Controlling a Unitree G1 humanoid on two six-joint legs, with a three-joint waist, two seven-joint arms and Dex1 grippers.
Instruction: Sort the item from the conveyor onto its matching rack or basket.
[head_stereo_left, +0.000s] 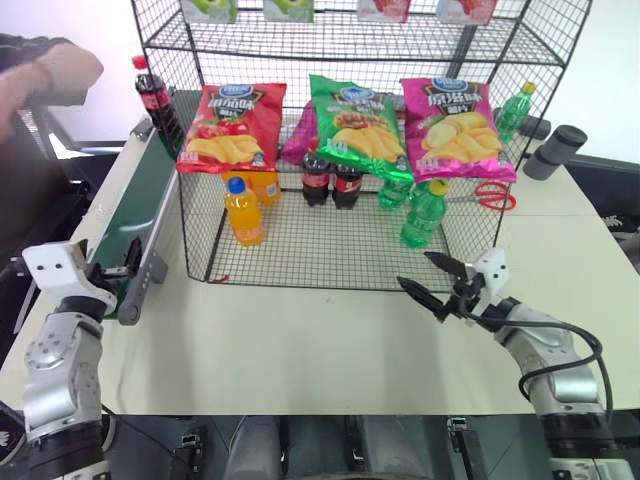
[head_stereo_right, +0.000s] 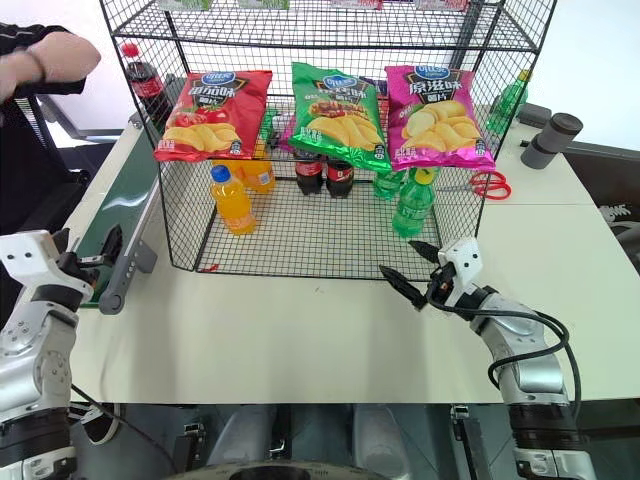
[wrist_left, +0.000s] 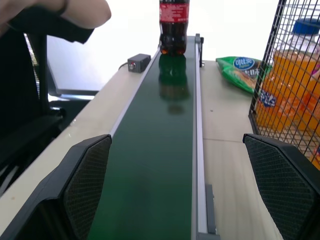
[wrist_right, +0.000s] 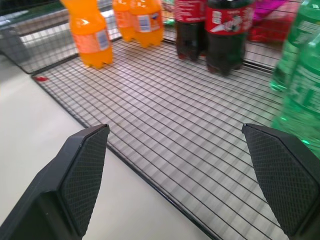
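- A person's hand (head_stereo_left: 60, 72) hangs at the far left, above the far end of the conveyor (head_stereo_left: 135, 215), touching nothing.
- The left end effector (head_stereo_left: 108, 272) is held level at the near end of the conveyor, pointing along the belt; its two black fingers (wrist_left: 82, 187) stand wide apart with nothing between them. In the left wrist view they straddle the green belt.
- The cola bottle (head_stereo_left: 156, 100) stands upright on the far end of the belt, red cap up, well apart from the left end effector and just beside the rack's left side.
- The rack (head_stereo_left: 330, 255) sits on the pale surface (head_stereo_left: 300, 350) right of the conveyor. On its bottom tier stand orange-drink bottles (head_stereo_left: 245, 212), two more cola bottles (head_stereo_left: 332, 180) and green bottles (head_stereo_left: 424, 212); three crisp bags (head_stereo_left: 355, 125) lean above them.
- Red scissors (head_stereo_left: 485, 196) lie at the rack's right side.
- The right end effector (head_stereo_left: 432, 280) hovers over the surface just in front of the rack's near right corner, forearm low and level, pointing left and toward the rack. Its fingers (wrist_right: 82, 170) are spread apart and empty.
- A grey cylinder (head_stereo_left: 553, 152) lies at the far right.
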